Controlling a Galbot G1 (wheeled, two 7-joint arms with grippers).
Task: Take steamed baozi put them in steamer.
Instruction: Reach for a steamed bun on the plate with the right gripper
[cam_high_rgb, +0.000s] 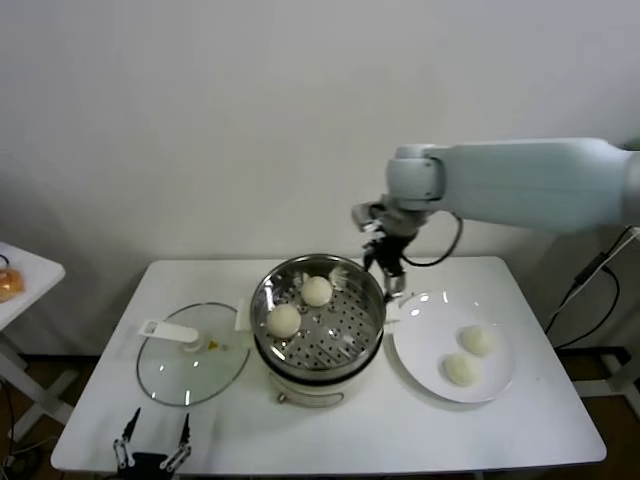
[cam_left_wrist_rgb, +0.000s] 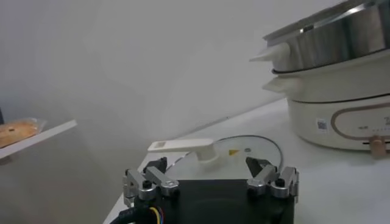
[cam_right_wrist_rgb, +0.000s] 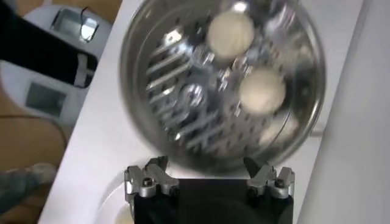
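Note:
The steamer (cam_high_rgb: 318, 345), a shiny steel pot on a cream base, stands mid-table. Two steamed baozi lie on its perforated floor, one at the back (cam_high_rgb: 316, 291) and one at the left (cam_high_rgb: 284, 320); the right wrist view shows them too (cam_right_wrist_rgb: 230, 33) (cam_right_wrist_rgb: 262, 90). Two more baozi (cam_high_rgb: 478, 340) (cam_high_rgb: 461, 370) rest on the white plate (cam_high_rgb: 425, 345) to the steamer's right. My right gripper (cam_high_rgb: 388, 272) (cam_right_wrist_rgb: 207, 167) hangs open and empty above the steamer's far right rim. My left gripper (cam_high_rgb: 152, 440) (cam_left_wrist_rgb: 210, 167) is parked open at the table's front left edge.
A flat glass lid (cam_high_rgb: 190, 375) with a white handle (cam_high_rgb: 170, 332) (cam_left_wrist_rgb: 189, 146) lies left of the steamer, just ahead of the left gripper. A small side table (cam_high_rgb: 20, 275) stands off to the left. A black cable hangs at the right.

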